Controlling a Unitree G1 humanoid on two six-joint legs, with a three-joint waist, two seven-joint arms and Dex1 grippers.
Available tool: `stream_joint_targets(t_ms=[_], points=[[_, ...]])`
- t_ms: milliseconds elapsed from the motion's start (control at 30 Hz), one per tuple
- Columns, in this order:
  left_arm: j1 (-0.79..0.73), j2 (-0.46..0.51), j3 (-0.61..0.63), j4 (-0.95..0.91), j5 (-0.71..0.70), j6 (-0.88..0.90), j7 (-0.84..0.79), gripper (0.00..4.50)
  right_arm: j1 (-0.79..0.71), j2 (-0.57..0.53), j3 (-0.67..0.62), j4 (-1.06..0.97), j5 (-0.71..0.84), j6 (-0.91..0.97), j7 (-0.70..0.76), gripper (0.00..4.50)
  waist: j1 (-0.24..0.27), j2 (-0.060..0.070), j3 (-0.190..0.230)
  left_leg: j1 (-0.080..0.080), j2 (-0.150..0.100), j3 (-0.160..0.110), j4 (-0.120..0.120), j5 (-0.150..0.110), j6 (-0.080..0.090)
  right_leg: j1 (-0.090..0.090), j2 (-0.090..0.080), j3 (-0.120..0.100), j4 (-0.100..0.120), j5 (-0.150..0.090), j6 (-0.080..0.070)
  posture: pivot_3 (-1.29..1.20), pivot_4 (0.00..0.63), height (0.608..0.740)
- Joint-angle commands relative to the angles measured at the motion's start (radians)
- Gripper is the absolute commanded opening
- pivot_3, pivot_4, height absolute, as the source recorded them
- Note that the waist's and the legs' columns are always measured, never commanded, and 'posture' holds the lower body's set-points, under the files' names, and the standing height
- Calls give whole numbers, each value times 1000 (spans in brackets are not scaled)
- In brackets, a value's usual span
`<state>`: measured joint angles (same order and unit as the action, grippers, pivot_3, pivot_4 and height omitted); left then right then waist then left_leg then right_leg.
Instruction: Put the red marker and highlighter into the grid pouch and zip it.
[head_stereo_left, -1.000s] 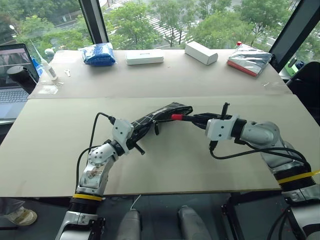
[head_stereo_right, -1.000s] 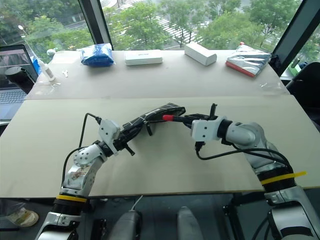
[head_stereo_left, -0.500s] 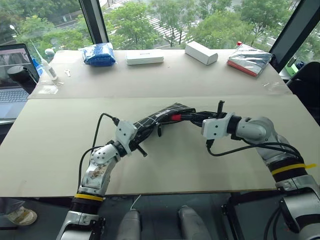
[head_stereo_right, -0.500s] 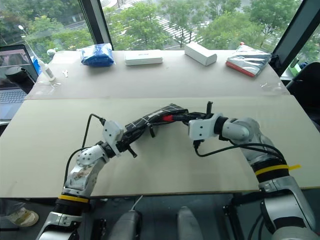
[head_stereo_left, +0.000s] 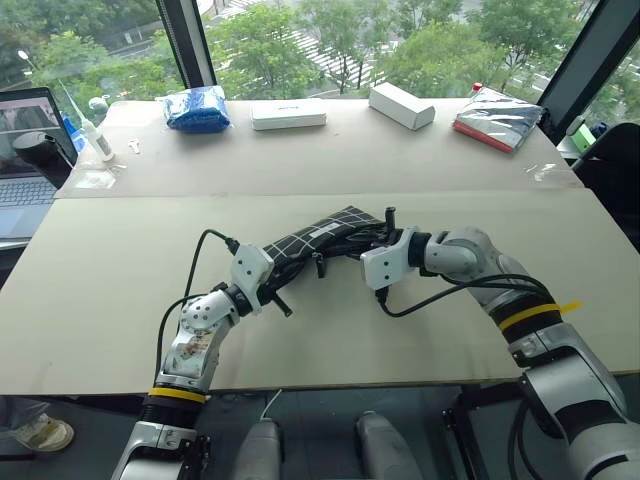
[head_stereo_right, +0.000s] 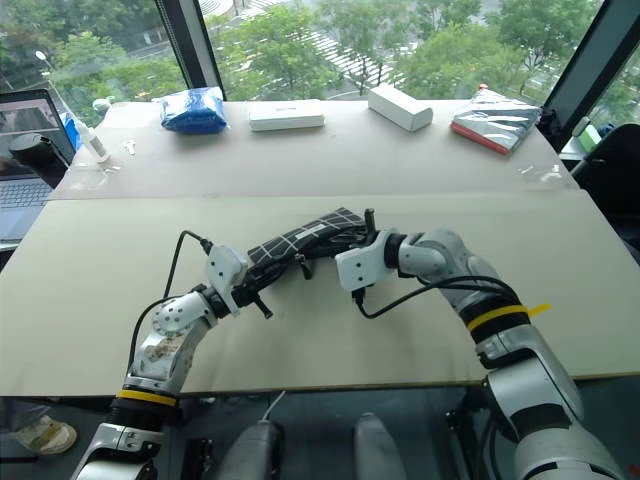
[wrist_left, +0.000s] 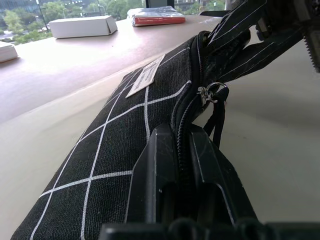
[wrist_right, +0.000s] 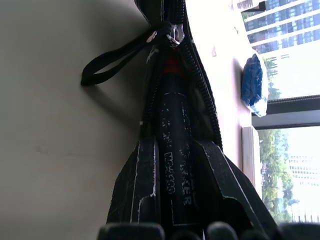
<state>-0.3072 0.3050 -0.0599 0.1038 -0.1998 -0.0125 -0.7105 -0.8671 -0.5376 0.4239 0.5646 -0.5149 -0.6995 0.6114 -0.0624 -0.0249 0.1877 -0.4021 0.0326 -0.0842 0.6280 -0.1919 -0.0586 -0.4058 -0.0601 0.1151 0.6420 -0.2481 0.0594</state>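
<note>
Two pincers are seen meeting at the grid pouch (head_stereo_left: 320, 238) in the left eye view, near the middle of the bench (head_stereo_left: 120, 260): the left pincer (head_stereo_left: 280, 268) is clamped shut on the pouch's end at its 8 o'clock side, and the right pincer (head_stereo_left: 362, 243) is pushed into the pouch's open mouth at the 3 o'clock end, where the pouch is held raised off the bench. Along the far edge of the bench, toward 12 o'clock from the pouch, a blue plastic bag (head_stereo_left: 196, 107), two white boxes (head_stereo_left: 289, 113) and a silver packet (head_stereo_left: 498, 118) with a red edge are laid out, and a laptop (head_stereo_left: 24, 160) is seen at 10 o'clock. In the left wrist view, the left pincer's two black fingers (wrist_left: 161, 170) are pressed together on the pouch's zipper seam, with the white label (wrist_left: 145, 76) on the fabric beyond them and the metal zipper pull (wrist_left: 208, 93) just past the fingertips. In the right wrist view, the right pincer (wrist_right: 172, 145) is clamped on the red marker (wrist_right: 172, 150), whose black printed barrel lies between the fingers and whose red part (wrist_right: 171, 65) is already set between the two rows of zipper teeth, just short of the zipper pull; the black wrist strap (wrist_right: 112, 62) hangs beside the mouth. The highlighter cannot be made out.
</note>
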Motion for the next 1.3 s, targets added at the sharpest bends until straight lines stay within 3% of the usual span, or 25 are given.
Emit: stream_joint_targets(t_ms=[33,233,300,367,400,433,600,700,767,900,967,1100,1300], points=[[-2,-5,14,-50,-30,0,2,0,-59,32,11,43,-20,-56,-56,554,0,0,0,0,0,0,0,0,0,0,0,0,0,0,0,0,150,740],[4,-10,24,-75,-51,20,4,0,-101,47,25,117,-43,-79,-92,554,0,0,0,0,0,0,0,0,0,0,0,0,1,0,0,0,150,740],[5,-9,24,-79,-54,23,5,0,-94,56,16,122,10,-63,-43,1562,-1,0,0,0,0,0,0,0,0,0,0,0,1,0,0,0,150,740],[4,-8,26,-81,-57,26,6,0,-101,56,5,129,-8,-59,-86,2029,-4,0,0,0,0,0,0,0,0,0,0,0,1,0,0,0,150,740],[5,-9,26,-83,-57,28,6,0,-104,54,3,132,-17,-59,-103,2551,-4,0,0,0,0,0,0,0,0,0,0,0,1,0,0,0,150,740],[5,-9,27,-83,-57,30,7,0,-107,45,4,137,-24,-62,-107,2803,-4,0,0,0,0,0,0,0,0,0,0,0,1,0,0,0,150,740],[7,-12,27,-82,-56,29,10,0,-110,4,-48,147,37,-47,-117,2803,-2,0,0,0,0,0,0,0,0,0,0,0,1,0,0,0,150,740],[7,-12,26,-80,-53,28,14,0,-70,-25,-148,86,254,25,7,2803,-3,0,0,0,0,0,0,0,0,0,0,0,1,0,0,0,150,740],[6,-11,28,-76,-49,28,18,0,-18,-37,-236,-22,474,200,148,2803,-2,0,0,0,0,0,0,0,0,0,0,0,0,0,0,0,150,740],[8,-11,28,-73,-45,27,22,0,189,-176,-359,-465,1059,949,465,2803,11,0,0,-1,0,-1,1,0,0,2,0,0,0,0,0,0,150,740],[9,-11,26,-71,-44,26,23,0,276,-240,-386,-609,1188,1101,524,2803,18,0,0,-1,0,-2,1,0,0,2,0,-1,0,0,0,0,150,740],[7,-16,21,-64,-43,23,22,0,449,-263,-324,-778,1163,1223,470,2803,12,0,0,2,0,-1,1,0,1,3,1,0,2,0,0,0,150,740],[-5,-22,15,-55,-44,24,15,0,413,9,-169,-684,907,1290,111,2803,5,0,0,1,0,0,2,0,1,0,2,2,4,-2,4,0,150,740]])
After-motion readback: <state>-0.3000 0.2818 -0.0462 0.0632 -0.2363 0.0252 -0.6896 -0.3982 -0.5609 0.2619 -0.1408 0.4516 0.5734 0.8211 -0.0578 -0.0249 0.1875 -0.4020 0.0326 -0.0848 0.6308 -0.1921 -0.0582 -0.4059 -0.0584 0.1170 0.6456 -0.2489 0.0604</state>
